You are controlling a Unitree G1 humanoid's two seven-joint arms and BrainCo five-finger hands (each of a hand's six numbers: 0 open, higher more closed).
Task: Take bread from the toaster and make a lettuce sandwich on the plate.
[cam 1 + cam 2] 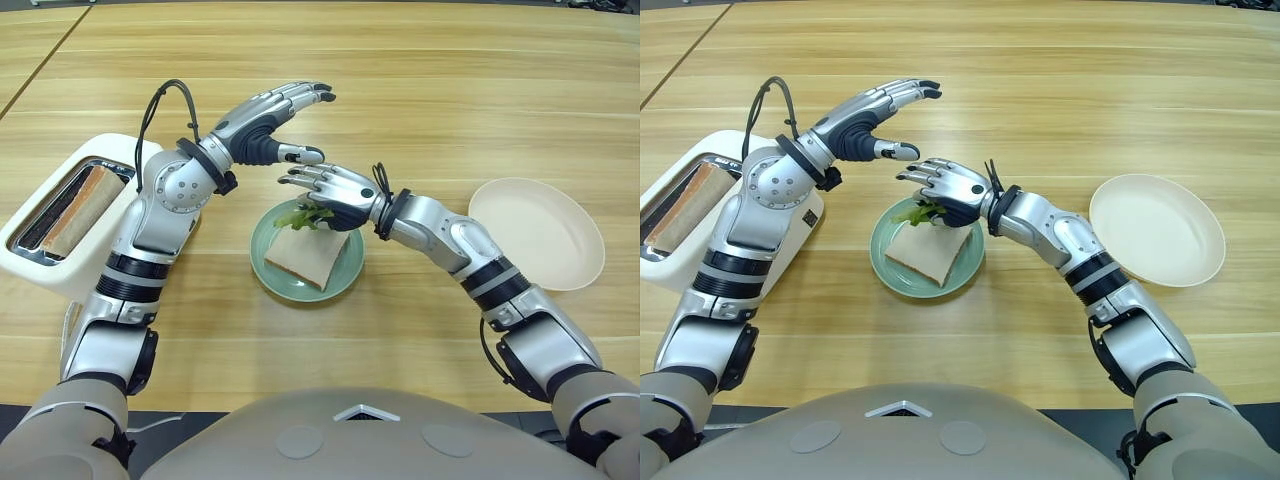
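1. Far left of the frame: a white toaster (38, 262) sits on the wooden tabletop (430, 90). One bread slice (85, 208) stands in its right-hand slot, crust edge showing above the opening.

2. Left of centre: I see the left hand (265, 125) held in the air above the tabletop, to the upper right of the toaster and beyond the green plate. Its fingers (300, 95) are stretched out and apart, pointing right, with the thumb lower and also extended. It holds nothing.

3. Centre: a round green plate (259, 258) lies flat on the tabletop. A second bread slice (308, 258) lies flat on it, one corner toward the lower edge of the frame. A piece of lettuce (300, 216) shows at the upper edge of this slice.

4. Just right of centre: the right hand (338, 190) is directly over the lettuce, palm down, with the wrist coming in from the right. Its fingers (305, 178) are spread and point left. I cannot tell whether the palm touches the lettuce.

5. Right of the frame: a cream plate (540, 235) rests on the tabletop, well apart from the green plate, behind the right forearm.
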